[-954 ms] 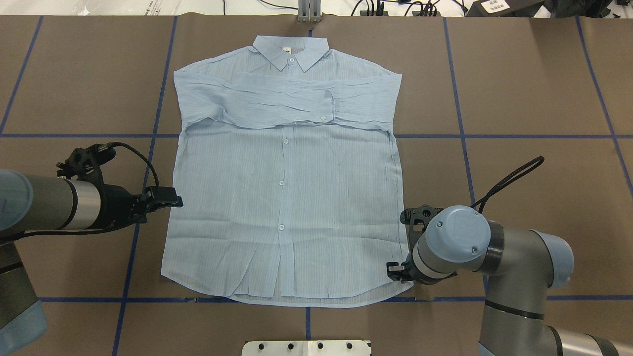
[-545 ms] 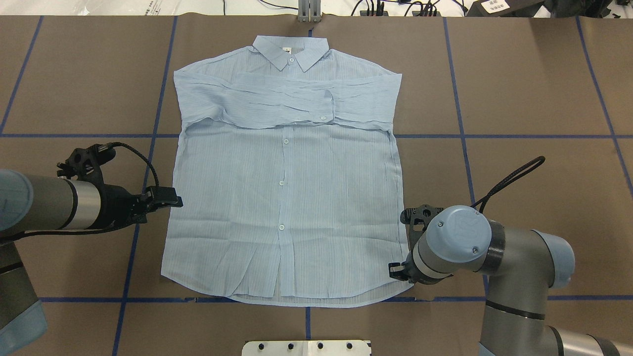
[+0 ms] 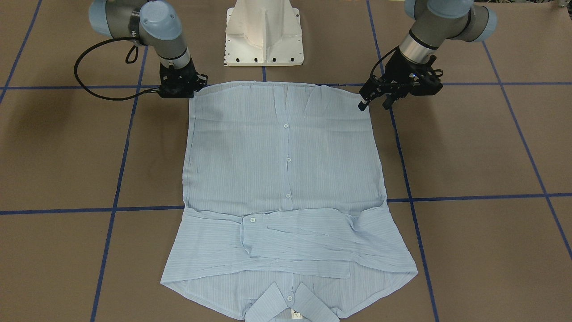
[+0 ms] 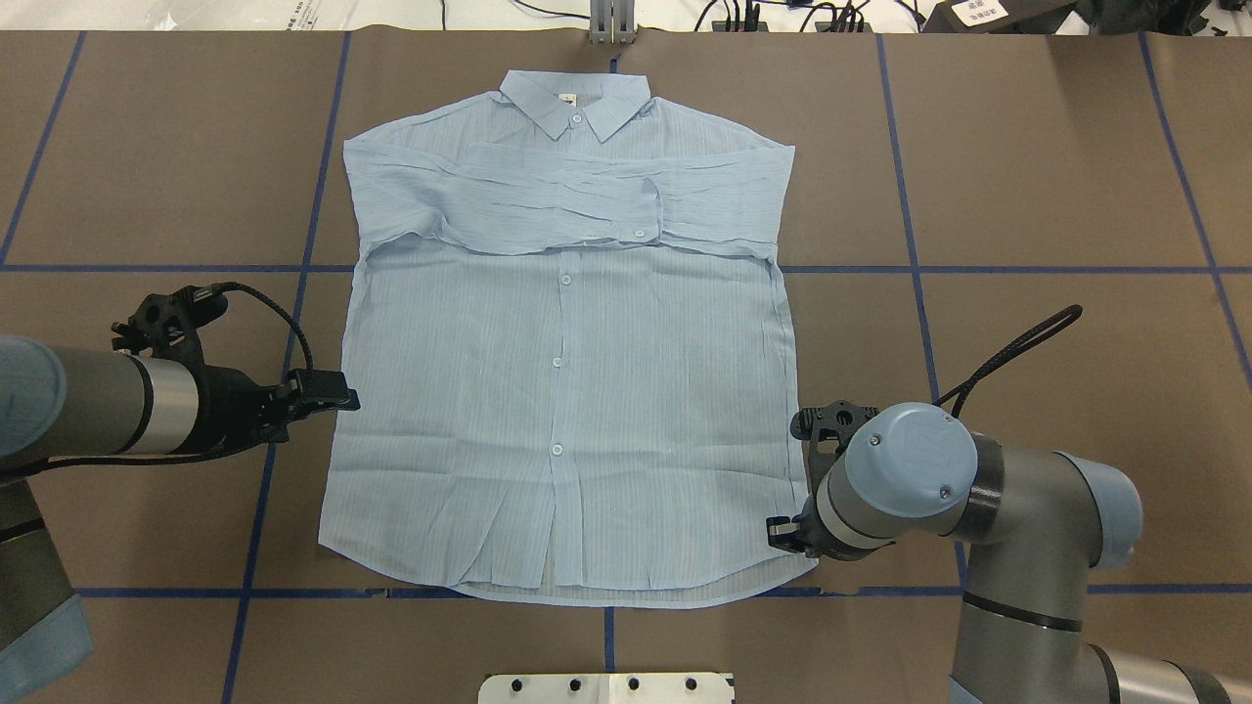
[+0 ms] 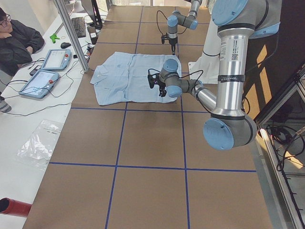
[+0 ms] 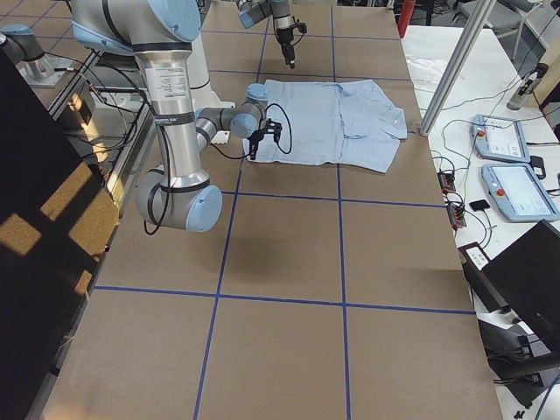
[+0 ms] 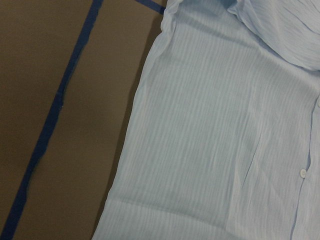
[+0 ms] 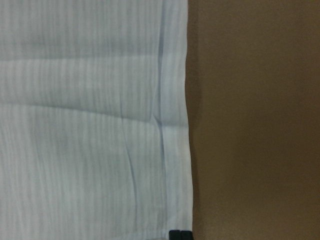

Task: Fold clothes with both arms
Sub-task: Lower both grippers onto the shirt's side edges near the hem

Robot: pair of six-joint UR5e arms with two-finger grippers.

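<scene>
- Table (image 4: 1056,156), brown with blue tape lines, is carrying the shirt (image 4: 509,391), which is lying flat and front up, in the same place and shape as a second ago.
- Across that table the shirt is pointing its collar (image 4: 575,98) away from the robot, with both sleeves folded over the chest and the hem nearest the white pedestal base (image 3: 263,33).
- Against a second ago the right arm (image 4: 1017,489) is sitting a trace further right, its cable loop nudged outward, and the left arm (image 4: 98,406) is drawn back by a hair.
- Over the shirt's side edge on the robot's left, part-way up from the hem, the left gripper (image 3: 372,106) is hanging with its fingers spread apart and nothing between them.
- At the hem corner on the robot's right the right gripper (image 8: 180,234) is resting with its pads pressed together right on the shirt's edge; whether cloth is pinched between them I cannot tell.
- Down the shirt's middle the small white buttons (image 4: 556,362) are running in a line.
</scene>
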